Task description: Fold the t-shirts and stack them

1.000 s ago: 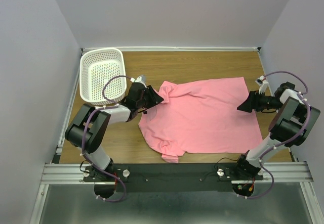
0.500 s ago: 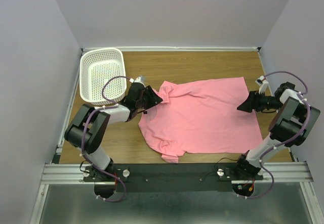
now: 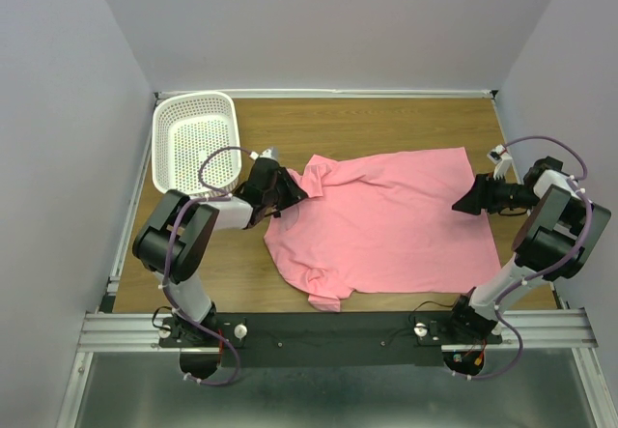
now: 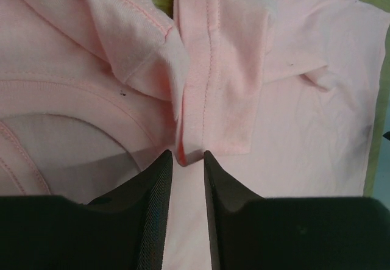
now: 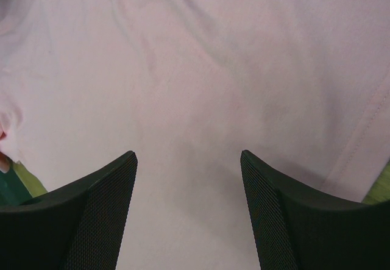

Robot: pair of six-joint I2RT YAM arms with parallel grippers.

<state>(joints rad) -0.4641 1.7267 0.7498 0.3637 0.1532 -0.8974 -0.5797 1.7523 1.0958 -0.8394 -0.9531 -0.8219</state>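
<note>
The wooden table (image 3: 386, 119) carries a salmon-pink t-shirt (image 3: 386, 220) spread mostly flat over its middle and right half. The collar points toward the left edge and the hem toward the right edge. One sleeve reaches toward the near edge, and the other is folded over in a crumpled strip on the far-left side of the cloth. A white perforated basket (image 3: 196, 97) stands upright in the far left corner, apart from the shirt. The right gripper (image 3: 462, 201) hangs low at the hem by the right edge; in the right wrist view its jaws are spread wide over smooth cloth, holding nothing. The left gripper (image 3: 301, 188) is at the folded sleeve beside the collar. Its jaws stand only narrowly apart, with the end of the stitched fold at their mouth; whether they pinch it cannot be told.
</note>
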